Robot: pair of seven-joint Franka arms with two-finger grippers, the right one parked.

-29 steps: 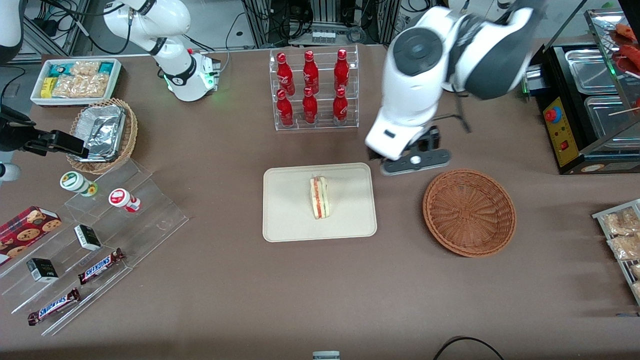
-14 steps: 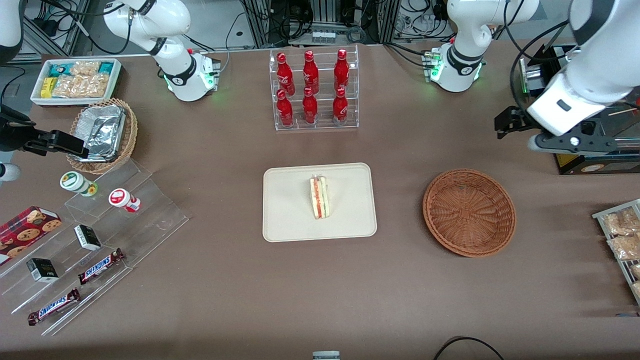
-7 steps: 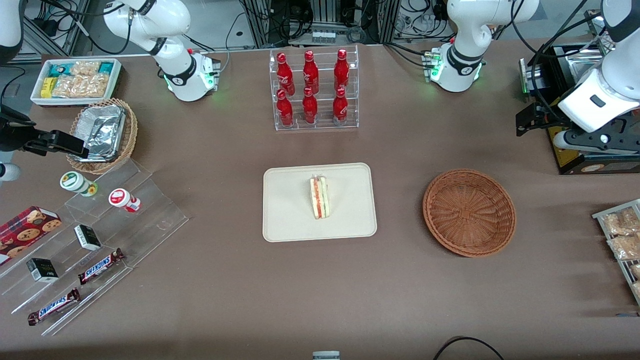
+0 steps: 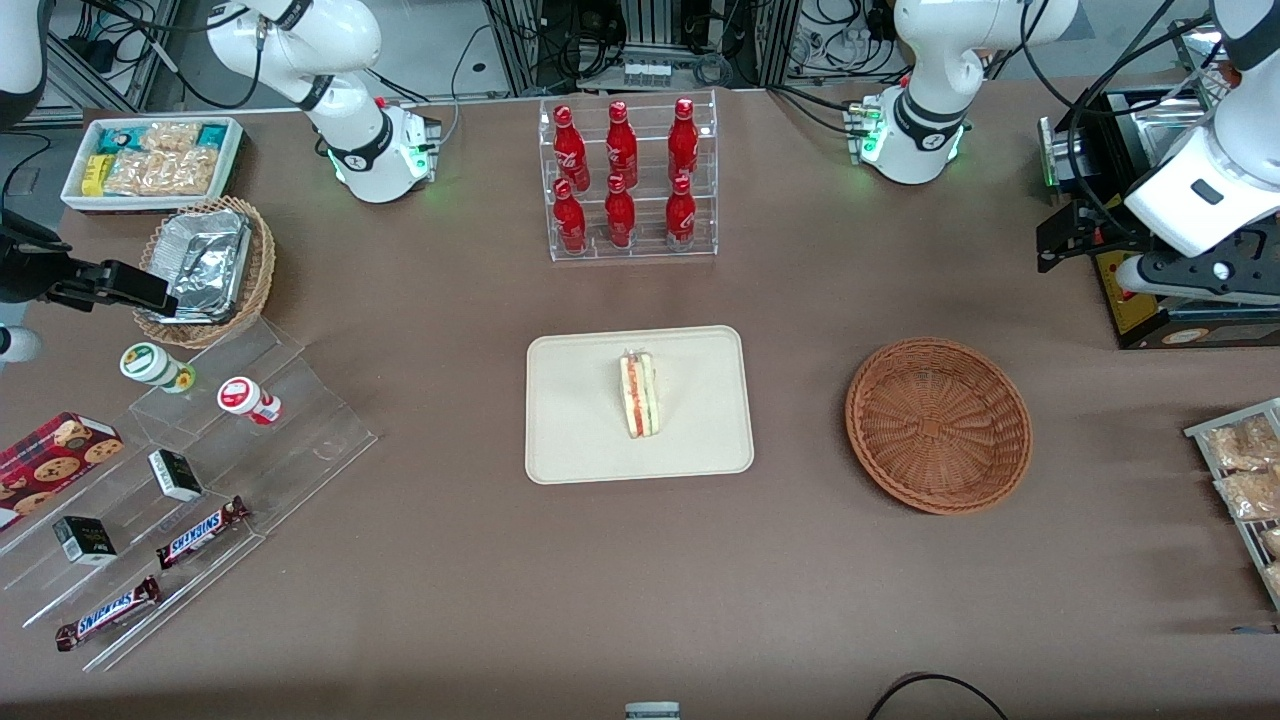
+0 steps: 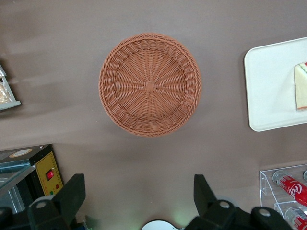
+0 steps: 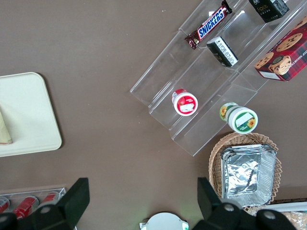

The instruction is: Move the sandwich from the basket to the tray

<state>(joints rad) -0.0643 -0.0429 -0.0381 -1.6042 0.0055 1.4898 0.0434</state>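
Front view: striped sandwich (image 4: 639, 394) on tray (image 4: 580, 440), gripper (image 4: 1190, 275) raised

Left arm: base at the upper right of the front view, links rising out of the frame's top right corner and re-entering at the right edge. White wrist housing tilted, camera bracket jutting toward frame centre. Gripper (image 4: 1215, 283) held high at the right edge, about a third of the way down. Wrist view: fingers (image 5: 72, 197) spread wide apart, nothing between them.
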